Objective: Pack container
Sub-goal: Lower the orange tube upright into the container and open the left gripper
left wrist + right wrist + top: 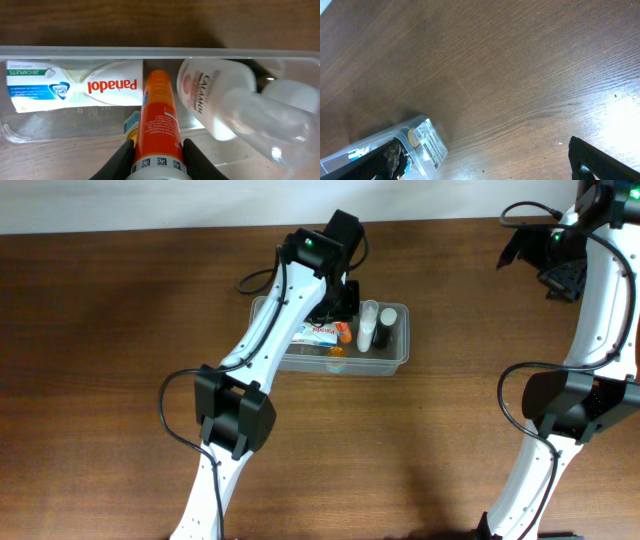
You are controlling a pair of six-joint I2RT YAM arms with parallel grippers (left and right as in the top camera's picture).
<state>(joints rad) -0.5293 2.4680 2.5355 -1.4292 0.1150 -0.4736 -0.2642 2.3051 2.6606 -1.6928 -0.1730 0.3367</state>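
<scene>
The container is a clear plastic tub at the middle of the table. Inside it lie a white Panadol box, an orange bottle and a white lotion bottle beside a translucent one. My left gripper reaches down into the tub, shut on the orange bottle, both black fingers pressed against its sides near the white cap end. From overhead the left gripper sits over the tub's back left part. My right gripper hangs open at the far right, holding nothing.
In the right wrist view only bare wood lies between the spread fingers of the right gripper. A labelled corner of the tub shows at the lower left. Both white arms rise from the table's front edge.
</scene>
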